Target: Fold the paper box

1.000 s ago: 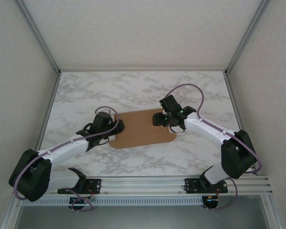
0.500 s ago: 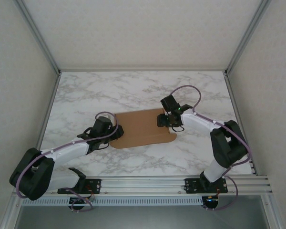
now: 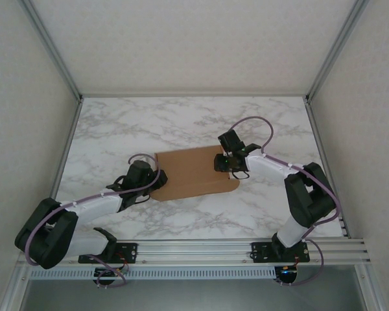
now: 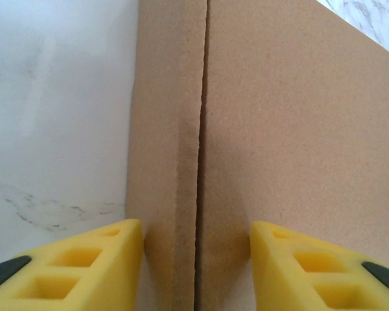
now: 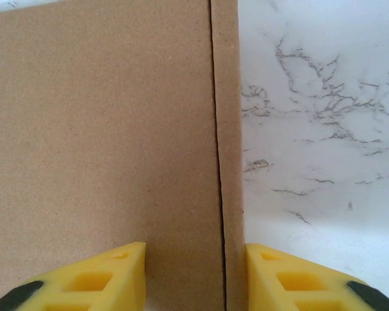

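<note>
The paper box [image 3: 191, 172] lies flat and brown on the marble table, mid-table. My left gripper [image 3: 155, 181] is at its left end and my right gripper [image 3: 223, 162] at its far right corner. In the left wrist view the yellow fingers [image 4: 84, 272] stand apart over the box [image 4: 279, 129], straddling a long slit beside a narrow side strip, with the left gripper [image 4: 196, 262] open. In the right wrist view the right gripper [image 5: 194, 275] is open too, and its fingers [image 5: 97, 282] straddle the slit and thin edge strip of the box [image 5: 97, 129].
White marble tabletop [image 3: 117, 126] surrounds the box on all sides. Metal frame posts [image 3: 58, 65] rise at the back left and right, pale walls close in behind, and a slotted rail [image 3: 194, 249] carrying the arm bases runs along the near edge.
Both grippers have narrowed their jaws and settled lower onto the box ends. The left one slid slightly nearer. The box's wavy near edge looks the same.
</note>
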### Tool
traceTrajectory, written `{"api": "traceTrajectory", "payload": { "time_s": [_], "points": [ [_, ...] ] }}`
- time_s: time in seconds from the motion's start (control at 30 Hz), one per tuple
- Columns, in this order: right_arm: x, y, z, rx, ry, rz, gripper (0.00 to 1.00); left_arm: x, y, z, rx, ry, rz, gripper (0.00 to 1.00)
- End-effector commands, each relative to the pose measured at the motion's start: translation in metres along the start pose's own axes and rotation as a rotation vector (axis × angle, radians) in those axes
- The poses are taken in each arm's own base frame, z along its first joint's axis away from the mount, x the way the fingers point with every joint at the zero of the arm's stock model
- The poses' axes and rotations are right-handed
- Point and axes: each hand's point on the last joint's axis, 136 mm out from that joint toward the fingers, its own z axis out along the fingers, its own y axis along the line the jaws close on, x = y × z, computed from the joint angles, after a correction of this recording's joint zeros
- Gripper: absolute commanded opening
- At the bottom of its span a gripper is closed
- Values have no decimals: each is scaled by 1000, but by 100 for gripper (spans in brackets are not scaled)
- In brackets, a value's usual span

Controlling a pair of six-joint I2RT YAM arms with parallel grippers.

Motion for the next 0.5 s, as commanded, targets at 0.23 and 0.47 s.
{"api": "traceTrajectory", "payload": {
  "time_s": [0.23,0.47],
  "points": [
    [66,-13,10,-122,221,167,40,12,44,0,-180,35,7,36],
    [43,-9,-4,-260,169,287,45,1,-2,9,-16,93,123,31]
  ]
}}
